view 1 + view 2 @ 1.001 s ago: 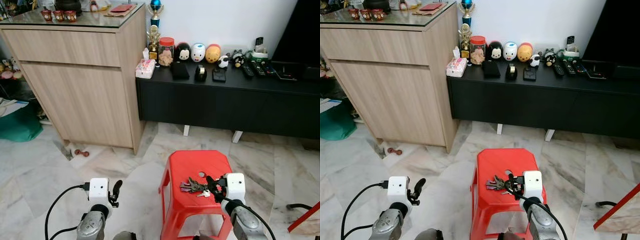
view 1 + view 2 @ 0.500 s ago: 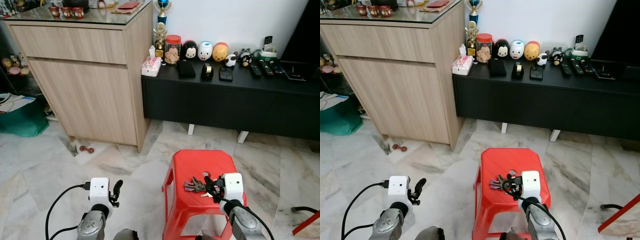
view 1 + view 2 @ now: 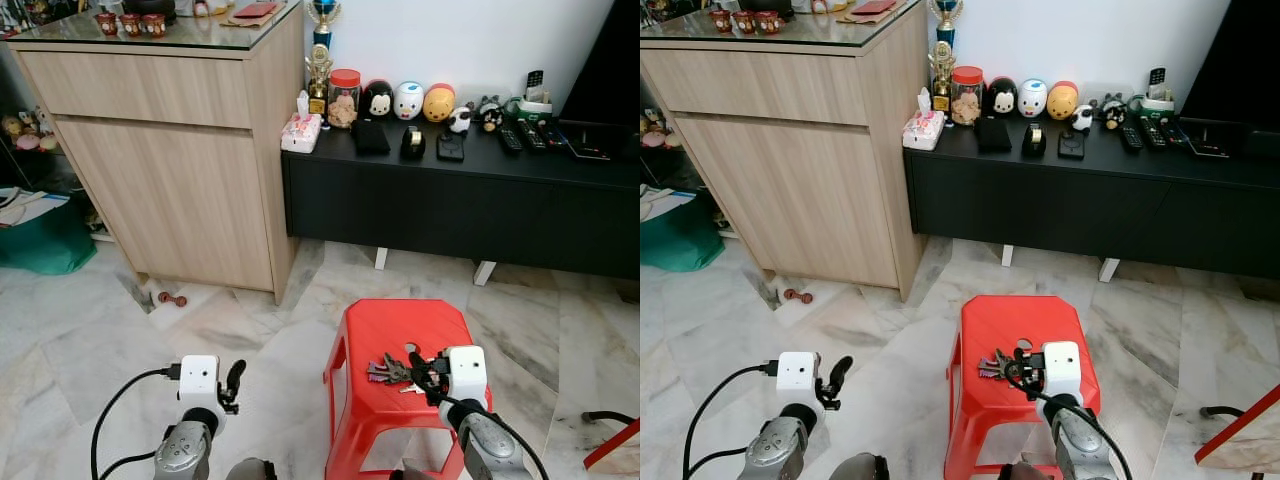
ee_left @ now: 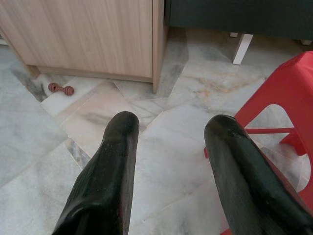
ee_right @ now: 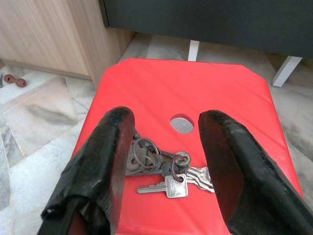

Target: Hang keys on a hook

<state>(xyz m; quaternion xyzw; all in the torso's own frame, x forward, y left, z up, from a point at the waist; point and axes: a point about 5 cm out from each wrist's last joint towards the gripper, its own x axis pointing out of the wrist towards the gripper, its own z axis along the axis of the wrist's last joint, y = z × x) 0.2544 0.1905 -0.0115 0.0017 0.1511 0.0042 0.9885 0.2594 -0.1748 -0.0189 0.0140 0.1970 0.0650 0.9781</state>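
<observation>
Lower wide-spread right gripper (image 5: 164, 161) straight over keys (image 5: 161, 171) on red stool (image 5: 230, 93), centre on rings, then pinch; left gripper (image 4: 168, 176) idle, parted.

A red plastic stool (image 3: 400, 345) stands low and right of centre in the head views, on the pale marble floor (image 3: 90, 350). A bunch of metal keys (image 3: 388, 371) lies on its seat, just left of the right hand (image 3: 428, 372), whose fingers flank the keys. The left hand (image 3: 232, 383) sits at lower left, over bare floor. A light wooden cabinet (image 3: 170, 150) fills the upper left; a long black low table (image 3: 450, 195), carrying what seem to be small figurines, runs along the upper right.
</observation>
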